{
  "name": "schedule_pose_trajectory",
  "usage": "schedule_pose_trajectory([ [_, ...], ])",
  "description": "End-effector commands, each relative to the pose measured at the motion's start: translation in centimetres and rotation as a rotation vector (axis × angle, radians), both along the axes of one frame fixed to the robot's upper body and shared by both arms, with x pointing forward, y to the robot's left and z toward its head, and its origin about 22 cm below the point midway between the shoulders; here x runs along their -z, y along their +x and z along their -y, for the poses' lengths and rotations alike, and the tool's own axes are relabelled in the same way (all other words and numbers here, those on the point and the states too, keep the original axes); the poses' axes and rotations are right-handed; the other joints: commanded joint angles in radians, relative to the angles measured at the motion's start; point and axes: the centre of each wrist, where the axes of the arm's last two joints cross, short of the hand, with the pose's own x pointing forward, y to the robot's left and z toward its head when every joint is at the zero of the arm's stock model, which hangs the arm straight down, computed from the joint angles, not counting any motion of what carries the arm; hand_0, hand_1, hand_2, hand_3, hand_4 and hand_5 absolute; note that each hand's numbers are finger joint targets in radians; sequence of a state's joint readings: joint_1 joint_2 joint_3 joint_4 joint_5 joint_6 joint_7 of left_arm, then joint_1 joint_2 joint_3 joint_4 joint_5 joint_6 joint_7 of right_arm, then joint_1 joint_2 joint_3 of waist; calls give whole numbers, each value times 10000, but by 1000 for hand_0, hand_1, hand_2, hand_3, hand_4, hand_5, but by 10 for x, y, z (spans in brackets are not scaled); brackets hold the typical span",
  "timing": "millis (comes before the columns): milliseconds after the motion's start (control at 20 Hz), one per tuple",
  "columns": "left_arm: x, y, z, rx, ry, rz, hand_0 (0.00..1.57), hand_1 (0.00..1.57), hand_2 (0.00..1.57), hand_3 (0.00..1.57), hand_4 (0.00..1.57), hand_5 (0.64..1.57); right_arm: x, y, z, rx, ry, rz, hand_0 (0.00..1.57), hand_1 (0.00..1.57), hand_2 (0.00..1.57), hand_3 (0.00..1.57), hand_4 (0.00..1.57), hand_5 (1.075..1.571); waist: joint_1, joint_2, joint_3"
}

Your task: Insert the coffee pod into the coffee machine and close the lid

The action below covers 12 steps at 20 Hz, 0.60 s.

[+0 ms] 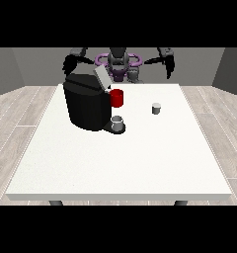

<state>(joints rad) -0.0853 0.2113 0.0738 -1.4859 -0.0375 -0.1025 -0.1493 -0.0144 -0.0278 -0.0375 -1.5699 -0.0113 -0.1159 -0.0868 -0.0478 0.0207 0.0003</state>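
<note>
While both of my hands hang raised at the far edge of the tabletop (140, 163), neither one touches anything. The coffee pod (156, 108), a small pale cylinder, stands upright on the tabletop right of centre, well apart from the coffee machine (86, 106). That machine is the black block on the left half, with its lid (101, 77) tilted up and open, a red part (117, 98) at its front and a small grey cup (118, 122) on its base.

The pod lies nearer to the hand at the view's right (168, 63) than to the hand at the view's left (70, 63), which hovers above and behind the machine. From the right-side hand the pod sits towards the camera and a little leftward, down on the tabletop. Its long axis runs vertical, so I judge a reach from above or from the side would suit it.

Whether my fingers are spread or curled, I cannot tell on either hand; they hold nothing. Picking up the pod is not yet done, and the lid waits open.
</note>
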Motion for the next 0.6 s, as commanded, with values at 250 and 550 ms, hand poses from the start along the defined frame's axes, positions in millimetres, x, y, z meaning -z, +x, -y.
schedule_pose_trajectory([
  [250, -34, 54, -55, -626, 492, -1005, 0, 0, 0, 0, 0, 1571, -15, 10, -23, -641, 49, 963, 0, 0, 0, 0, 186, 1571, -907, 915, -6],
  [550, -19, 66, -64, -934, 1155, -1456, 0, 0, 0, 0, 0, 1571, -28, 24, -22, -901, 383, 1347, 0, 0, 0, 0, 283, 1571, -1053, 1677, -7],
])
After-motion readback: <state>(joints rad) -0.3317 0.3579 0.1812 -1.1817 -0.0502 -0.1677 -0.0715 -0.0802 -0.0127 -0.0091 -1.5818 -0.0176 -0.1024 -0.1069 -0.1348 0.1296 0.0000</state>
